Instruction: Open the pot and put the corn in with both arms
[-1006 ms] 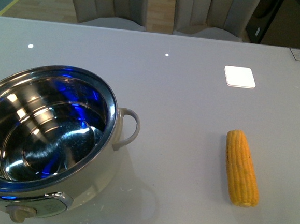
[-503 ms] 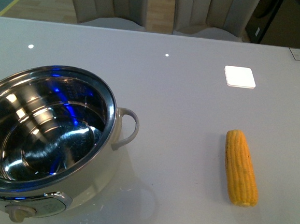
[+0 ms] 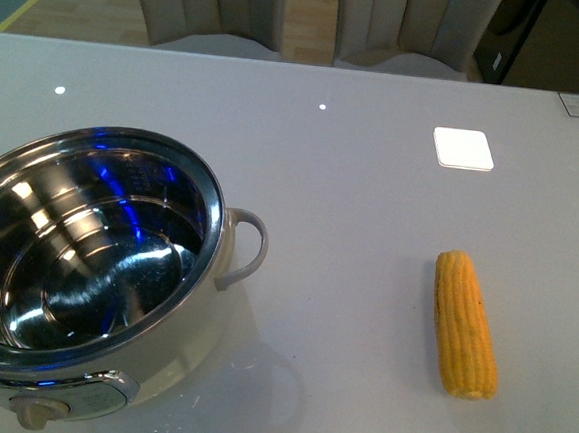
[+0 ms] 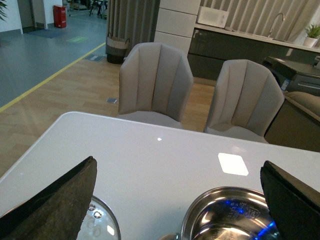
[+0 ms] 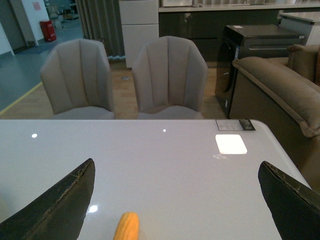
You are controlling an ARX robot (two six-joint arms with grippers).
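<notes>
The pot (image 3: 215,203) stands at the table's left with no lid on it, and its shiny steel inside holds nothing. The corn (image 3: 467,324) lies on the table to the right, well apart from the pot. Neither arm shows in the front view. In the left wrist view my left gripper (image 4: 178,170) is open above the table, with the pot's rim (image 4: 227,190) between its fingers and nearer the right-hand one. My right gripper (image 5: 176,167) is open too, and the corn's tip (image 5: 127,226) shows between its fingers, close to the left-hand one.
A round glass lid (image 4: 102,222) lies on the table beside the pot, partly behind one left finger. Two grey chairs (image 3: 211,5) stand past the table's far edge. A bright square patch (image 3: 463,148) marks the tabletop. A sofa (image 5: 280,90) stands off to the right.
The blue reflection inside the pot has shifted, and my left gripper has moved. The pot and the corn lie where they were.
</notes>
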